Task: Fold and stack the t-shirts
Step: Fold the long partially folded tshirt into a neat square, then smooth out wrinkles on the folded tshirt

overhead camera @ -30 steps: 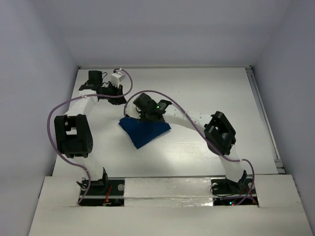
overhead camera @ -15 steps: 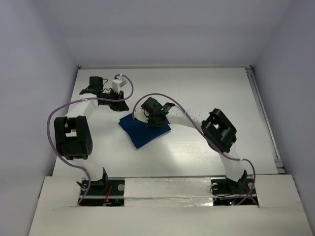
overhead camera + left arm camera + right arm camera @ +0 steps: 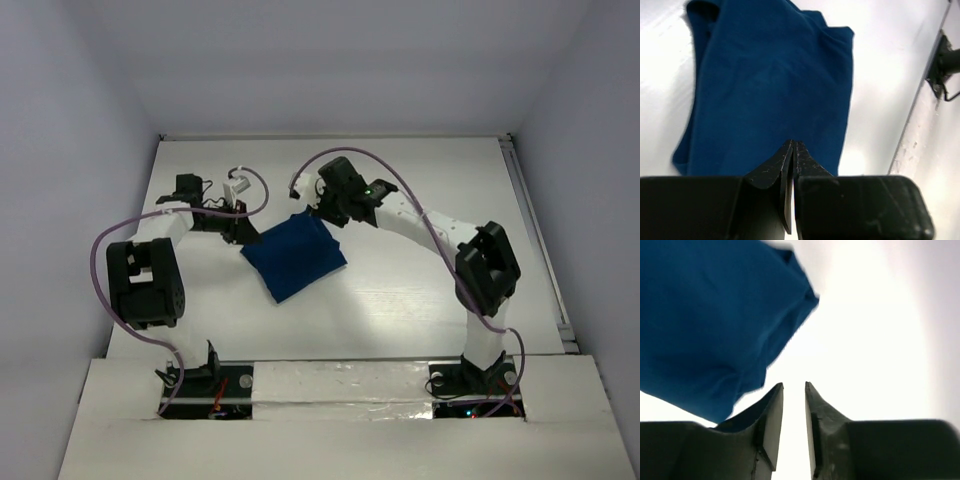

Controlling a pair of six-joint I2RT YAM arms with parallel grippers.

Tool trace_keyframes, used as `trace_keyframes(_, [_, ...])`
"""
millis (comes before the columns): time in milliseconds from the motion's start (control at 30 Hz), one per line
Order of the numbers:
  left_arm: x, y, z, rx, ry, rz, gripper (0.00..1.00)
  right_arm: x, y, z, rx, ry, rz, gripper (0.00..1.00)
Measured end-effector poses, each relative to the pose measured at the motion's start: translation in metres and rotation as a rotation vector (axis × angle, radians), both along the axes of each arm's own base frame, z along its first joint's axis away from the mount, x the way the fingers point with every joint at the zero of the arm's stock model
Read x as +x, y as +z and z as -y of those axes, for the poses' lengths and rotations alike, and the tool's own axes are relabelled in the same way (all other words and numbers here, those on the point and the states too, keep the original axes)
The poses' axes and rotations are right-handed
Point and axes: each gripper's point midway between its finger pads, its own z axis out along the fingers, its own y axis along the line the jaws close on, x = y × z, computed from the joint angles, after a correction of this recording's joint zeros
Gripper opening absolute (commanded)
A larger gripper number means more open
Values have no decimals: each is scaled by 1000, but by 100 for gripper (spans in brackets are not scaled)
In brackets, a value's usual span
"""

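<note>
T-shirt [image 3: 294,256] lies folded (navy, rumpled), left gripper [image 3: 793,145] pressed together at its edge, right gripper [image 3: 794,386] slightly parted, empty.

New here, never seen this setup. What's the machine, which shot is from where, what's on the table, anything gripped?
It is two robot arms bolted at the near edge of a white table, each ending in a two-finger claw. The wide picture comes from a fixed camera above and behind the arms. The other two come from a camera on each wrist, looking out past that arm's own claw. On the table lies one dark blue cloth t-shirt, folded into a rough square. The left claw is shut, its tips at the shirt's edge; I can't tell whether it pinches any cloth. The right claw stands slightly open beside the shirt, with nothing between its jaws.
</note>
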Motion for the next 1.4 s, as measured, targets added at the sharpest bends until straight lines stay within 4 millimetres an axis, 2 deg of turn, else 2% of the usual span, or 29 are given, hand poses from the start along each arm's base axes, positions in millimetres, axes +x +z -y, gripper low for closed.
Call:
trace_keyframes(33, [-4, -1, 3, -13, -13, -5, 0, 0, 7, -4, 22, 6, 3, 22])
trace_keyframes(67, [-7, -2, 5, -25, -22, -14, 0, 0, 12, -11, 46, 19, 3, 6])
trace_keyframes(100, [-10, -4, 7, -35, -28, -25, 0, 1, 15, -16, 63, 32, -3, 0])
trace_keyframes(233, [-14, -20, 13, -70, -45, -94, 0, -1, 3, -42, 119, 87, -87, 0])
trace_keyframes(367, [-20, -37, 16, -99, -35, -176, 0, -13, -31, -62, 169, 140, -250, 0])
trace_keyframes(500, [-19, -43, 20, -138, -16, -235, 0, -34, -63, -66, 213, 157, -446, 0])
trace_keyframes(567, [-18, -49, 22, -150, -10, -264, 0, -40, -72, -66, 231, 157, -519, 0])
trace_keyframes(667, [-17, -64, 25, -134, 18, -315, 0, -45, -79, -65, 247, 149, -583, 0])
trace_keyframes(767, [-18, -78, 29, -77, 56, -358, 0, -44, -78, -62, 264, 136, -606, 0])
trace_keyframes(967, [3, -83, 41, 3, 128, -376, 0, -47, -90, -47, 265, 81, -656, 0])
trace_keyframes(1067, [28, -83, 48, -6, 170, -413, 0, -48, -91, -38, 264, 61, -662, 0])
trace_keyframes(1267, [64, -82, 73, -32, 174, -454, 0, -51, -90, -21, 264, 34, -664, 0])
trace_keyframes(1400, [85, -79, 96, -37, 140, -430, 0, -41, -89, -8, 272, -5, -663, 0])
